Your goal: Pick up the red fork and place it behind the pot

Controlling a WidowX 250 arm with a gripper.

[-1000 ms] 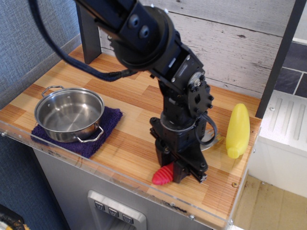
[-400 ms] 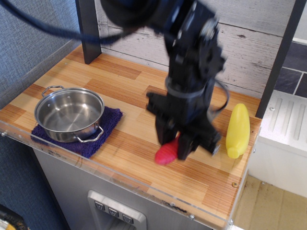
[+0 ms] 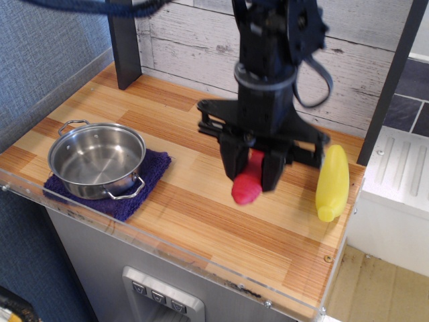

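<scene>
Red fork [image 3: 247, 182] up off the counter, handle hanging down and slightly forward, clamped between the jaws of the gripper [image 3: 253, 168]; silver head hidden up inside the fingers, so only the ribbed red handle on show. Jaws narrow, pinched on the fork's upper part. Hanging over the middle of the wooden counter [image 3: 201, 215], right of centre, well apart from the pot [image 3: 98, 159].

Step in hand, by the look of it: pick done, carry phase. Next move calls for travel leftward and toward the back wall, to the bare wood behind the pot, high enough to clear the rim and the wire loop handles. Then a descent and release, with the fork landing on the counter and not inside the pot. Risk worth flagging: handle dangling low, could clip the pot's far rim on a flat pass.

Count, going outward: one red fork, one gripper, one pot, one purple cloth [image 3: 149, 172] under the pot, one yellow bottle-shaped object [image 3: 332, 182] lying just beside the gripper's far side.
</scene>
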